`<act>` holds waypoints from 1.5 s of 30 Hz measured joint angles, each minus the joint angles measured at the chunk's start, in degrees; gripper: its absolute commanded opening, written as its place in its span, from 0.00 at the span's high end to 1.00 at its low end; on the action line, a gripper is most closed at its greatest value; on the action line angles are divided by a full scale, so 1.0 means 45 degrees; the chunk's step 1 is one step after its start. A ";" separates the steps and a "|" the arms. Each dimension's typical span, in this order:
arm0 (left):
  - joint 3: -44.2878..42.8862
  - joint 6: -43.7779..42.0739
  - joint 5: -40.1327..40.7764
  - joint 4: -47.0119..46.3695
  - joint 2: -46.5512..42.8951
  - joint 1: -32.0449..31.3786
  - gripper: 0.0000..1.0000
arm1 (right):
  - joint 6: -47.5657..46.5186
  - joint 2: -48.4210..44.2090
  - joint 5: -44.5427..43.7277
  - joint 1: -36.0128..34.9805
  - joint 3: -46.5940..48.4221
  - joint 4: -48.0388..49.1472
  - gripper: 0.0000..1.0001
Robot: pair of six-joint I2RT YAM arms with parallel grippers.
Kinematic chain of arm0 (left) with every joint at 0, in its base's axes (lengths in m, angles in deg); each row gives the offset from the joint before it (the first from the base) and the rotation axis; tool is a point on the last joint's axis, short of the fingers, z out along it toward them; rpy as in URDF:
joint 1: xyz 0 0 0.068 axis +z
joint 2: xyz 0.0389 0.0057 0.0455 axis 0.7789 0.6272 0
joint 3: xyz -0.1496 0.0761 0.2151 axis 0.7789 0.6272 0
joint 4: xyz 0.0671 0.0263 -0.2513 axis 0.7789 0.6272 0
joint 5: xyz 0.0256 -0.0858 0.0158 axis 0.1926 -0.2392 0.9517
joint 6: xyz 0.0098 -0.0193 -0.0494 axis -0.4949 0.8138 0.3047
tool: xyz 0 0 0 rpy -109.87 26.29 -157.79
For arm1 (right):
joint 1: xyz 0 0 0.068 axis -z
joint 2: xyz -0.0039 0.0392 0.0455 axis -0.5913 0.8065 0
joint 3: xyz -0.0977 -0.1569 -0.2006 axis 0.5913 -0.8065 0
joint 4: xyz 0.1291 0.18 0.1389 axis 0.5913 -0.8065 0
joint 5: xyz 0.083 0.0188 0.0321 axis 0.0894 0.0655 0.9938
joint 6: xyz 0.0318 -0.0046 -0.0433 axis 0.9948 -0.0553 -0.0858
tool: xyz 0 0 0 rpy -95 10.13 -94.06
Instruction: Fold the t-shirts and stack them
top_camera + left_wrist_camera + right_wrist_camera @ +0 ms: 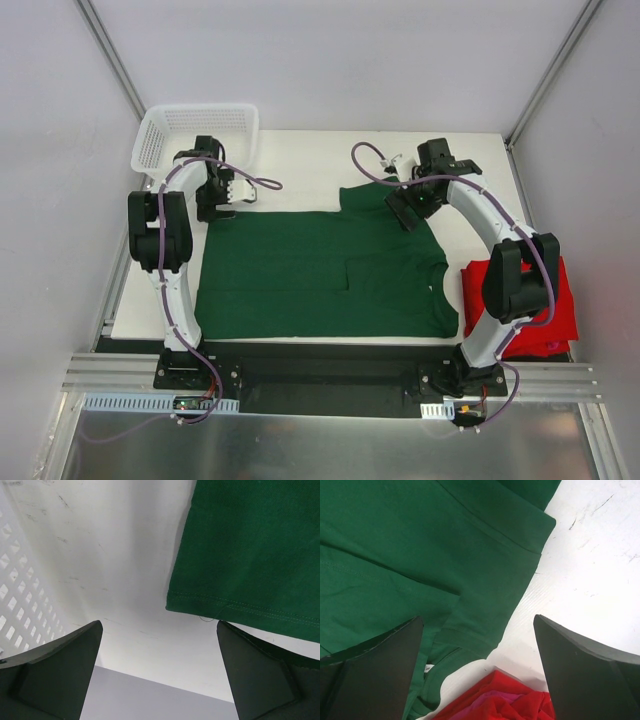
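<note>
Tabletop (300,165) holds green shirt (320,270); right arm (515,275) half hides red shirt (555,320).

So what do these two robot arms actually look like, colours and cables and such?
The left arm and right arm match: white tubular links joined by chunky black joints, on black bases. A thin purple cable loops along the outside of each. The jaws are matte black, flat and wedge-shaped, slightly scuffed at the edges. No markings are legible.
</note>
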 measured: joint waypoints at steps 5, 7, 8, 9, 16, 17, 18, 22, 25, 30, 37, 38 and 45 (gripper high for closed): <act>-0.0214 0.0005 0.0000 0.0151 0.0248 0.0000 0.01 | 0.0000 0.0000 -0.0005 -0.0068 0.0107 -0.0034 0.04; -0.0345 0.0010 0.0015 0.0209 0.0427 -0.0092 0.01 | 0.0000 0.0000 -0.0005 -0.0097 0.0107 -0.0034 0.04; -0.0408 0.0010 0.0078 0.0262 0.0505 -0.0131 0.01 | 0.0000 0.0000 -0.0005 -0.0112 0.0107 -0.0034 0.04; -0.0481 0.0015 0.0126 0.0330 0.0544 -0.0175 0.01 | 0.0000 0.0000 -0.0005 -0.0121 0.0107 -0.0034 0.04; -0.0835 0.0102 0.0243 0.0617 0.0602 -0.0520 0.01 | -0.0010 0.0000 -0.0005 -0.0146 0.0107 -0.0034 0.04; -0.0874 0.0112 0.0257 0.0651 0.0602 -0.0529 0.01 | -0.0010 0.0000 0.0000 -0.0146 0.0107 -0.0029 0.04; -0.0889 0.0112 0.0262 0.0670 0.0602 -0.0539 0.01 | -0.0010 0.0000 0.0000 -0.0155 0.0107 -0.0029 0.04; -0.0894 0.0121 0.0325 0.0729 0.0602 -0.0597 0.01 | -0.0010 0.0000 0.0000 -0.0194 0.0107 -0.0029 0.04; -0.0928 0.0121 0.0330 0.0767 0.0617 -0.0597 0.02 | -0.0010 0.0000 0.0000 -0.0233 0.0107 -0.0034 0.04; -0.1156 0.0131 0.0539 0.0884 0.0840 -0.0597 0.02 | -0.0044 0.0000 0.0000 -0.0253 0.0107 -0.0029 0.04; -0.1515 0.0228 0.0821 0.1015 0.1243 -0.0583 0.04 | -0.0097 0.0005 0.0000 -0.0253 0.0092 -0.0029 0.04; -0.1554 0.0248 0.0879 0.1001 0.1273 -0.0578 0.05 | -0.0097 0.0000 0.0000 -0.0253 0.0092 -0.0029 0.04; -0.1681 0.0447 0.1001 0.0967 0.1399 -0.0573 0.33 | -0.0102 0.0000 0.0000 -0.0262 0.0092 -0.0029 0.04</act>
